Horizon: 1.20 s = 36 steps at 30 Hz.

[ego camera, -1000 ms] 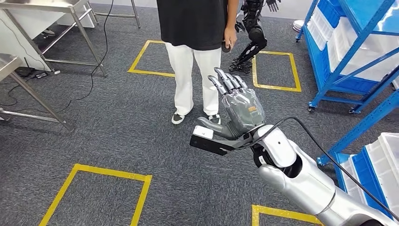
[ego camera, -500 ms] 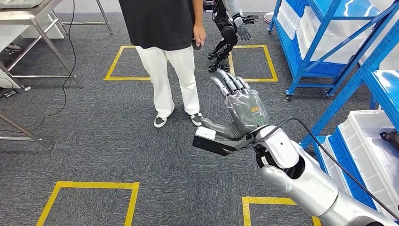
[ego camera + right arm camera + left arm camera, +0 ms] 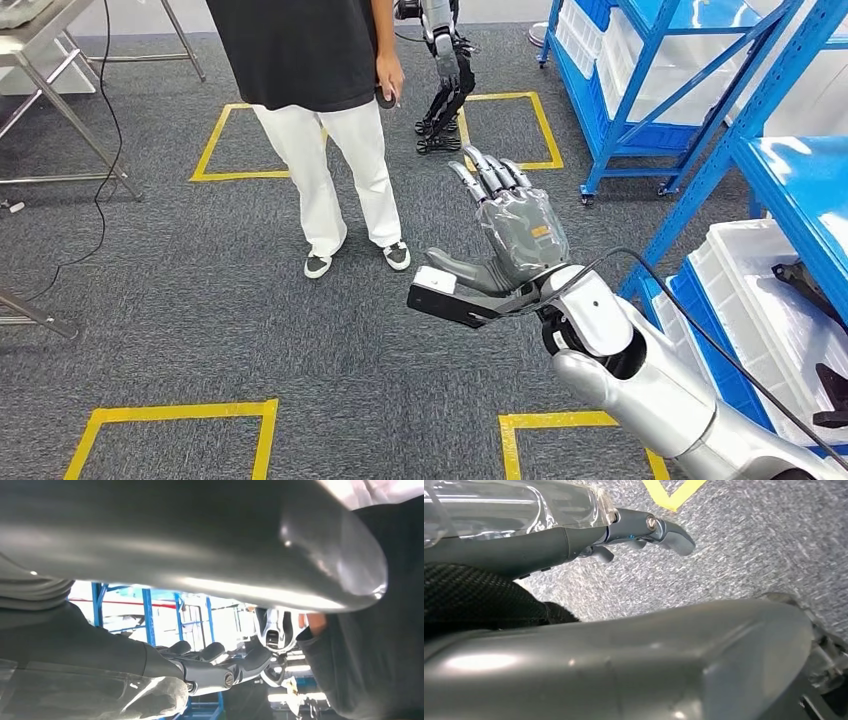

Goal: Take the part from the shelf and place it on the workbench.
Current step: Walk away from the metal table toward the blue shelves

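Dark parts lie in a white bin on the low tier of the blue shelf at the right edge of the head view; another dark piece shows lower down. My right hand is raised in mid-picture, fingers spread and straight, holding nothing, well left of the bin. In the right wrist view its fingers stretch out bare before a person's dark shirt. My left hand hangs over grey carpet with its fingers extended, nothing in it.
A person in a black top and white trousers stands just ahead on the left. Another robot stands behind them. A second blue rack with white bins is at the back right. Steel table legs are far left. Yellow tape squares mark the carpet.
The whole view has swung to the right: person, tables and floor marks slid left, and the shelf's white bin with dark parts came in. My right hand keeps its raised pose.
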{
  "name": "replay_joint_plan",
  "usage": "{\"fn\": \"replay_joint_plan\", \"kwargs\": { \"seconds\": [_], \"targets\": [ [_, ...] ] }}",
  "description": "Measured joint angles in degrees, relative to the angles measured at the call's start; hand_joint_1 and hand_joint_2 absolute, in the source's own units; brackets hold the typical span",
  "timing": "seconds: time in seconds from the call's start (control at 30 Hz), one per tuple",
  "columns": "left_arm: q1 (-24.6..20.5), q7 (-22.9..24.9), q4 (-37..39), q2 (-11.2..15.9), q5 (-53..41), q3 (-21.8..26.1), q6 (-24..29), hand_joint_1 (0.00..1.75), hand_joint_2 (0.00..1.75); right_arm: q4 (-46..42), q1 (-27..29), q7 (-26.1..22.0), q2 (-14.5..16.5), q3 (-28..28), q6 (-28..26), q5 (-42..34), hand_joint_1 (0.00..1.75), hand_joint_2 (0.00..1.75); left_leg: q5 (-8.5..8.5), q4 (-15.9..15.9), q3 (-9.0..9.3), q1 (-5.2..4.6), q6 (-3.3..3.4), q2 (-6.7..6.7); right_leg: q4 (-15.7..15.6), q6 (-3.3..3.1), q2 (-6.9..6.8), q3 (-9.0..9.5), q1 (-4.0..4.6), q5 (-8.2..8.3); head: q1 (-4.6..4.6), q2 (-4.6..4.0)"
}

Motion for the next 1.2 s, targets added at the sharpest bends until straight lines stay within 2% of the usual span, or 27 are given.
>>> {"fn": "replay_joint_plan", "kwargs": {
  "seconds": [0.07, 0.1, 0.13, 0.2, 0.23, 0.27, 0.3, 0.33, 0.37, 0.4, 0.47, 0.5, 0.53, 0.6, 0.63, 0.67, 0.73, 0.77, 0.8, 0.83, 0.87, 0.93, 0.97, 1.0, 1.03, 1.2],
  "targets": [
    [0.0, 0.0, 0.0, 0.0, 0.0, 0.0, 0.0, 0.00, 0.00, 0.0, 0.0, 0.1, 0.0, 0.0, 0.1, 0.0, 0.00, 0.00, 0.01, -0.3, 0.42, 0.20, 0.21, 0.08, 1.1, 0.35, -0.39, -0.34, 0.01, -0.25, 0.02, 0.00],
    [0.0, 0.0, 0.0, 0.0, 0.0, 0.0, 0.0, 0.00, 0.00, 0.0, 0.0, 0.1, 0.0, 0.0, 0.1, 0.0, 0.00, 0.00, -0.04, -0.3, 0.79, 0.33, 0.39, 0.14, 2.5, 0.55, -0.82, -1.00, 0.02, -0.93, 0.05, 0.00],
    [0.0, 0.0, 0.0, -0.1, 0.0, 0.0, 0.0, 0.00, 0.00, 0.0, -0.1, 0.1, 0.0, 0.0, 0.1, 0.0, 0.00, 0.00, -0.10, -0.4, 1.19, 0.47, 0.57, 0.22, 5.1, 0.81, -1.30, -2.33, -0.02, -2.10, 0.07, 0.00],
    [0.1, 0.0, 0.0, -0.1, 0.0, 0.0, 0.0, 0.00, 0.00, 0.0, -0.2, 0.1, 0.0, 0.0, 0.2, 0.0, 0.00, 0.00, -0.49, -0.4, 1.71, 0.56, 0.78, 0.34, 12.8, 1.39, -1.92, -6.60, -0.18, -4.96, 0.09, 0.00],
    [0.1, 0.0, 0.0, -0.1, 0.0, 0.0, 0.0, 0.00, 0.00, 0.0, -0.1, 0.1, 0.0, 0.0, 0.2, 0.0, 0.00, 0.00, -0.75, -0.4, 1.99, 0.63, 0.76, 0.36, 15.9, 1.64, -2.02, -8.66, -0.33, -5.75, 0.09, 0.00],
    [0.1, 0.0, 0.0, -0.1, 0.0, 0.0, 0.0, 0.00, 0.00, 0.0, 0.0, 0.1, 0.0, 0.0, 0.3, 0.0, 0.00, 0.00, -1.07, -0.3, 2.34, 0.75, 0.66, 0.35, 17.2, 1.83, -2.09, -9.88, -0.49, -5.59, 0.10, 0.00],
    [0.2, 0.0, 0.0, -0.1, -0.1, 0.0, 0.0, 0.00, 0.00, 0.0, 0.0, 0.1, 0.0, 0.0, 0.4, 0.0, 0.00, 0.00, -1.44, -0.3, 2.81, 0.94, 0.46, 0.33, 16.0, 2.01, -2.17, -9.85, -0.65, -4.28, 0.10, 0.00],
    [0.2, 0.0, 0.0, -0.1, -0.2, 0.0, 0.1, 0.00, 0.00, 0.0, 0.0, 0.1, 0.0, 0.0, 0.4, 0.0, 0.00, 0.00, -1.89, -0.3, 3.38, 1.15, 0.20, 0.30, 12.9, 2.21, -2.30, -8.80, -0.84, -2.19, 0.10, 0.00],
    [0.2, 0.0, 0.0, -0.1, -0.2, 0.0, 0.1, 0.00, 0.00, 0.0, 0.0, 0.1, 0.0, 0.0, 0.4, 0.0, 0.00, 0.00, -2.45, -0.3, 3.93, 1.31, -0.19, 0.29, 8.6, 2.50, -2.59, -7.04, -1.10, 0.23, 0.11, 0.00],
    [0.2, 0.0, 0.0, -0.1, -0.3, 0.0, 0.1, 0.00, 0.00, 0.1, 0.0, 0.1, 0.0, 0.0, 0.4, 0.0, 0.00, 0.00, -3.00, -0.2, 4.45, 1.44, -0.60, 0.30, 4.8, 2.58, -2.85, -5.47, -1.20, 1.34, 0.12, -0.01],
    [0.2, 0.0, 0.0, 0.0, -0.3, 0.0, 0.2, 0.00, 0.00, 0.1, 0.1, 0.1, 0.0, 0.0, 0.5, 0.0, 0.00, 0.00, -3.98, -0.2, 4.85, 1.31, -1.41, 0.42, 1.1, 1.97, -3.42, -3.98, -1.16, 1.78, 0.15, 0.00],
    [0.2, 0.0, 0.0, 0.0, -0.4, 0.0, 0.2, 0.00, 0.00, 0.2, 0.2, 0.1, 0.0, 0.1, 0.5, 0.0, 0.00, 0.00, -4.30, -0.2, 5.06, 1.29, -1.66, 0.49, 1.1, 1.31, -3.46, -4.01, -1.01, 1.11, 0.16, 0.00],
    [0.2, 0.0, 0.0, 0.0, -0.4, 0.0, 0.3, 0.00, 0.00, 0.2, 0.3, 0.1, 0.0, 0.1, 0.5, 0.0, 0.00, 0.00, -4.56, -0.3, 5.26, 1.29, -1.89, 0.56, 1.2, 0.79, -3.43, -3.98, -0.96, 1.25, 0.16, 0.01],
    [0.3, 0.0, 0.0, 0.0, -0.4, -0.1, 0.3, 0.00, 0.00, 0.1, 0.3, 0.1, 0.0, 0.0, 0.5, 0.0, 0.00, 0.00, -4.77, 1.0, 5.13, 1.62, -2.32, 0.49, 1.3, 0.08, -3.00, -3.48, -0.94, 1.03, 0.13, 0.00],
    [0.2, 0.0, 0.0, 0.0, -0.4, -0.1, 0.4, 0.00, 0.00, 0.1, 0.3, 0.1, 0.0, 0.0, 0.5, 0.1, 0.00, 0.00, -4.96, 3.2, 3.94, 1.73, -2.56, 0.43, 1.3, -0.20, -2.81, -3.06, -0.89, 0.79, 0.10, 0.00],
    [0.2, 0.0, 0.0, 0.0, -0.4, -0.1, 0.5, 0.00, 0.00, 0.0, 0.3, 0.1, 0.0, 0.0, 0.5, 0.1, 0.00, 0.00, -5.54, 6.8, 1.77, 1.80, -2.75, 0.35, 1.3, -0.43, -2.66, -2.59, -0.81, 0.53, 0.08, 0.00],
    [0.0, -0.1, 0.0, -0.1, -0.4, -0.1, 0.6, 0.00, 0.00, 0.0, 0.3, 0.1, 0.0, 0.0, 0.5, 0.1, 0.00, 0.00, -8.09, 15.2, -4.00, 1.68, -2.78, 0.30, 1.3, -0.74, -2.40, -1.72, -0.46, -0.14, 0.03, 0.00],
    [0.0, -0.2, 0.0, -0.1, -0.4, -0.1, 0.7, 0.00, 0.00, 0.0, 0.4, 0.1, 0.1, 0.0, 0.5, 0.1, 0.00, 0.00, -9.33, 17.8, -6.48, 1.52, -2.62, 0.29, 1.3, -0.82, -2.20, -1.27, -0.23, -0.49, 0.03, 0.00],
    [0.0, -0.2, 0.0, -0.1, -0.4, -0.1, 0.8, 0.00, 0.00, 0.0, 0.4, 0.1, 0.1, 0.0, 0.5, 0.0, 0.00, 0.00, -9.66, 18.5, -8.04, 1.30, -2.34, 0.26, 1.3, -0.90, -1.98, -0.75, 0.03, -0.88, 0.03, 0.00],
    [0.0, -0.3, 0.0, -0.1, -0.4, -0.1, 0.8, 0.00, 0.00, 0.0, 0.5, 0.1, 0.1, 0.0, 0.5, -0.1, 0.00, 0.00, -8.54, 17.0, -8.52, 0.98, -1.97, 0.22, 1.3, -0.97, -1.76, -0.12, 0.25, -1.30, 0.03, 0.00],
    [0.0, -0.3, 0.0, -0.1, -0.3, -0.1, 0.8, 0.00, 0.00, 0.0, 0.5, 0.2, 0.1, 0.0, 0.5, -0.4, 0.00, 0.00, -5.93, 13.6, -7.96, 0.49, -1.44, 0.17, 1.2, -1.02, -1.62, 0.57, 0.44, -1.73, 0.03, 0.00],
    [0.0, -0.4, 0.0, 0.0, -0.3, -0.1, 0.6, 0.00, 0.00, 0.0, 0.5, 0.2, 0.1, 0.0, 0.4, -1.4, 0.00, 0.00, 0.65, 5.1, -5.70, -0.78, 0.25, 0.00, 0.9, -1.02, -1.38, 1.75, 0.51, -2.42, 0.07, 0.00],
    [-0.1, -0.4, 0.0, 0.1, -0.2, -0.1, 0.5, 0.00, 0.00, 0.0, 0.6, 0.2, 0.2, 0.0, 0.4, -1.9, 0.00, 0.00, 2.76, 2.2, -4.70, -1.27, 1.10, -0.24, 0.7, -0.92, -1.18, 2.04, 0.39, -2.58, 0.10, 0.00],
    [-0.1, -0.4, 0.0, 0.1, -0.2, -0.1, 0.4, 0.00, 0.00, 0.0, 0.7, 0.2, 0.2, -0.1, 0.3, -2.5, 0.00, 0.00, 3.87, 0.5, -4.18, -1.62, 1.71, -0.44, 0.4, -0.76, -0.98, 2.12, 0.16, -2.65, 0.09, 0.00],
    [-0.1, -0.4, 0.0, 0.2, -0.2, -0.1, 0.4, 0.00, 0.00, 0.0, 0.9, 0.2, 0.2, -0.1, 0.2, -3.0, 0.00, 0.00, 3.94, 0.2, -3.96, -1.73, 1.99, -0.64, 0.2, -0.60, -0.76, 2.16, -0.01, -2.66, 0.08, 0.00],
    [0.0, -0.5, 0.0, 0.2, -0.2, -0.1, 0.3, 0.00, 0.00, 0.0, 1.1, 0.2, 0.3, -0.1, 0.1, -3.5, 0.00, 0.00, 4.34, -0.3, -3.69, -1.83, 2.04, -0.69, -0.1, -0.41, -0.59, 2.12, -0.23, -2.68, -0.01, 0.00]
  ]
}}
